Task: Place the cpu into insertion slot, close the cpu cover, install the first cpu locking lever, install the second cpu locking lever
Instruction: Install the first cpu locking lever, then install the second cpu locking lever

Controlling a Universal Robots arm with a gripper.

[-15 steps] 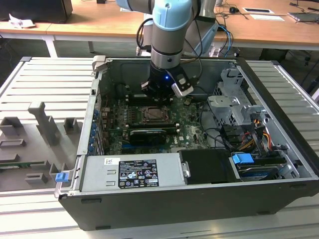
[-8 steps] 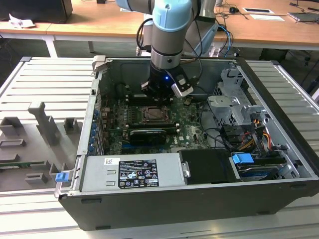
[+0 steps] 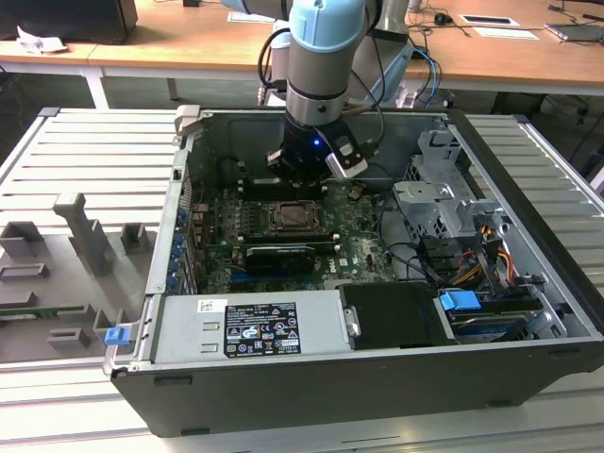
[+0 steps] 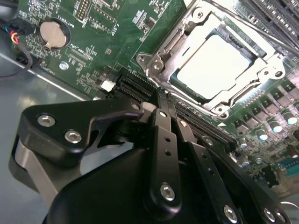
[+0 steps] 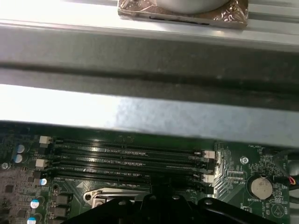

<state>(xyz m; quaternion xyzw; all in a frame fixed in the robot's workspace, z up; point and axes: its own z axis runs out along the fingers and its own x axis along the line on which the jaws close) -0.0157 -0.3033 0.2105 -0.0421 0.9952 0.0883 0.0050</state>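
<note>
The gripper [image 4: 161, 100] hangs low inside the open computer case [image 3: 528, 311], its two black fingers [image 4: 164, 140] pressed together with nothing between them, tips down at the edge of the long black memory slots [image 4: 135, 86] just beside the socket. In the exterior view the gripper [image 3: 304, 170] sits right above the far side of the green motherboard [image 3: 354, 231], under the grey-and-blue arm [image 3: 326, 57].

Just past the fingertips lies the insertion slot [image 4: 217, 60], and the cpu [image 4: 216, 63] is already seated in it, its pale metal top shining bright. The cpu cover [image 4: 159, 58] is down around it, silver frame flat, the chip showing through its window. A thin locking lever [image 4: 243, 25] runs along the far edge of the socket; whether it is latched, I can't tell.

In the exterior view the insertion slot [image 3: 293, 217] sits mid-board. A round coin battery [image 4: 51, 33] lies well apart from the socket on the board, and it turns up in the first wrist view too [image 5: 259, 186], beside the memory slots [image 5: 126, 161]. A grey power supply [image 3: 245, 326] fills the case's near side.
</note>
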